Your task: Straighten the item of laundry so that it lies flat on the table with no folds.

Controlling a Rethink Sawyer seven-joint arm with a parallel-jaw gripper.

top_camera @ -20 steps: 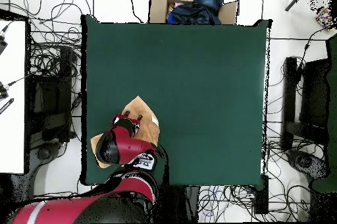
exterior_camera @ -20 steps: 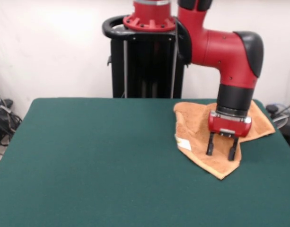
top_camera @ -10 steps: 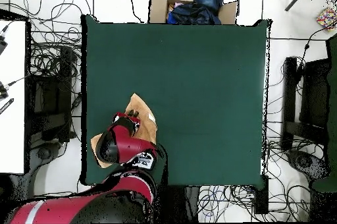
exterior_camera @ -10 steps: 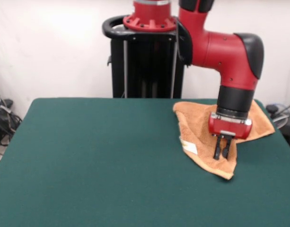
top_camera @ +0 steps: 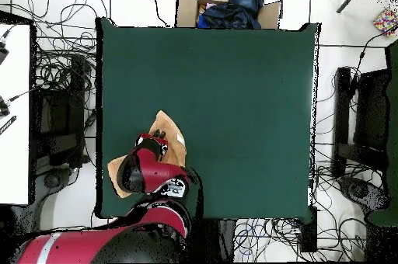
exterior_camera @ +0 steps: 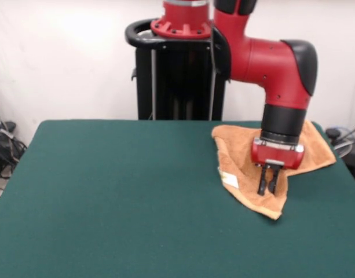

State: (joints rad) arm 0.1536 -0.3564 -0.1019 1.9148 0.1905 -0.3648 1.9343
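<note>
The towel is lying crumpled on the table, near the far right corner in the front view, with part of it reaching close to the table's right edge. It is not flat — a fold is running along its left side, where a small white tag is showing, and its near corner is tapering to a point toward the camera. The cloth around the point is being raised slightly off the green top, or so it appears; the view is too soft there for certainty.

The arm is being held down over the towel from above, its red wrist directed straight at the cloth. The gripper is being kept narrow, the two black fingers brought nearly together with only a slim gap between them. A pinch of the towel is apparently being held between the tips, which are set into the fabric just behind the pointed corner.

In the overhead view, the towel is being seen as a tan patch at the table's lower left, half covered by the arm, and one corner is lying close to the left edge. A cardboard box holding dark cloth is sitting beyond the table's top edge — and cables are strewn over the floor on both sides.
</note>
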